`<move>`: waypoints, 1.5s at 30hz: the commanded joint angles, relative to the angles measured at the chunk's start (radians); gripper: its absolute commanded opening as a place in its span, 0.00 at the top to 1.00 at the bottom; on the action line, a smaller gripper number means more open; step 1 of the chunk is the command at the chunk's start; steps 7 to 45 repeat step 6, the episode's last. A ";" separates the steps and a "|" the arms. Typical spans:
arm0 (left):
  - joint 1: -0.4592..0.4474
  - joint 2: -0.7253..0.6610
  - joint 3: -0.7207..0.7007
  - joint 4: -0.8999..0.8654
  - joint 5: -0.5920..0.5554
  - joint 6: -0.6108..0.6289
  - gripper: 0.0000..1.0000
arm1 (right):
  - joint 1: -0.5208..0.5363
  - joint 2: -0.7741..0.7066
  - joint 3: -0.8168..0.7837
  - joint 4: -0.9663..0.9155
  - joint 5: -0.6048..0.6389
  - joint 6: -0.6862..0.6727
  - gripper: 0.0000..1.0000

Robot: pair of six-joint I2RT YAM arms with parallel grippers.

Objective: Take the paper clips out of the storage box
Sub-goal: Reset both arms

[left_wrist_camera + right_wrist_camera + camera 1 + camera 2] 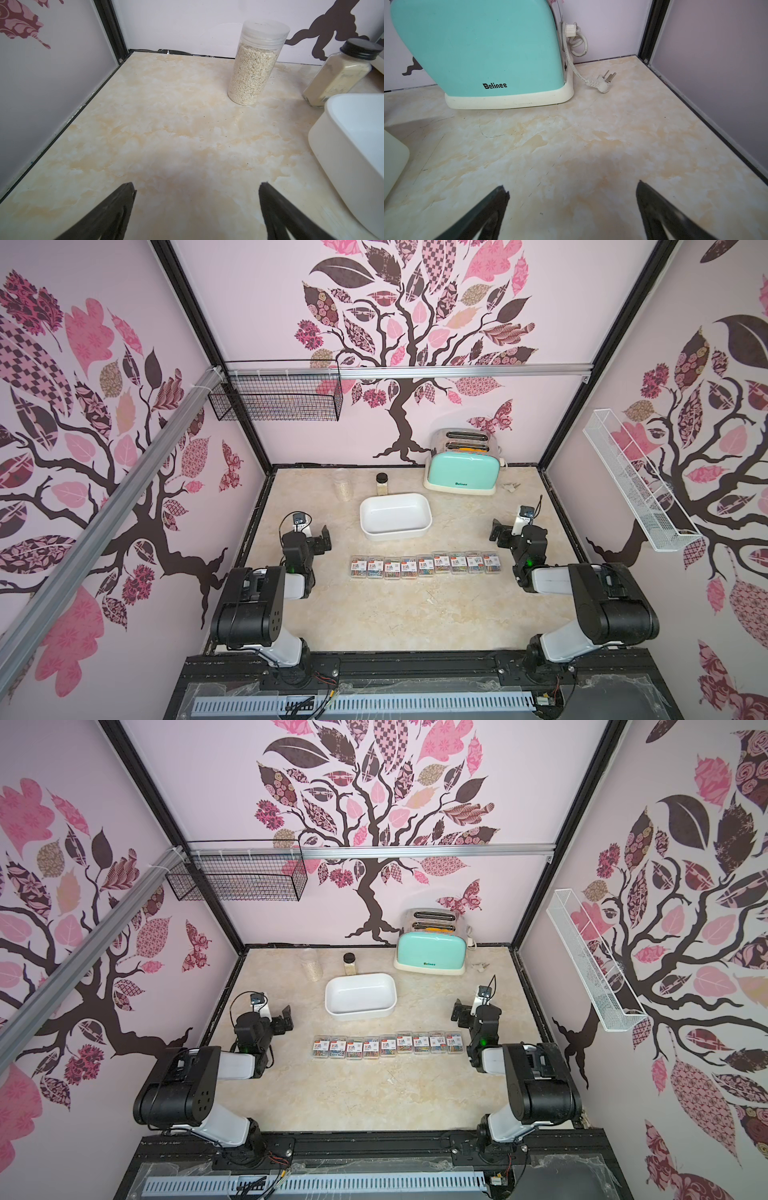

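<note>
**Top views.** In both top views nine clips, each a small clear case, lie in one row, side by side, on the table. The row is outside the box and nearer the robot than it. The box stands upright at mid-table with its white floor bare. Just behind it stand a jar and a bottle. A toaster stands against the back wall, to the right. The left gripper hangs beyond the row's left end and the right gripper beyond its right end. Both are apart from clips and box.

**Left wrist.** The left gripper has its jaws spread wide over bare table, grasping nothing. The jar, filled with pale grains, and the dark-capped bottle stand ahead. One rounded end of the box shows at the edge. The clips are out of view.

**Right wrist.** The right gripper likewise has its jaws released and wide, with nothing between them. The toaster stands ahead, its plug lying loose on the table beside it. A corner of the box shows at the edge.
</note>
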 commanded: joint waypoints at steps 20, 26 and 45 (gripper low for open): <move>-0.002 -0.006 0.015 0.006 -0.005 0.013 0.02 | 0.006 0.014 0.008 0.009 -0.004 -0.010 0.01; -0.002 -0.006 0.015 0.006 -0.005 0.013 0.02 | 0.006 0.014 0.008 0.009 -0.004 -0.010 0.01; -0.002 -0.006 0.015 0.006 -0.005 0.013 0.02 | 0.006 0.014 0.008 0.009 -0.004 -0.010 0.01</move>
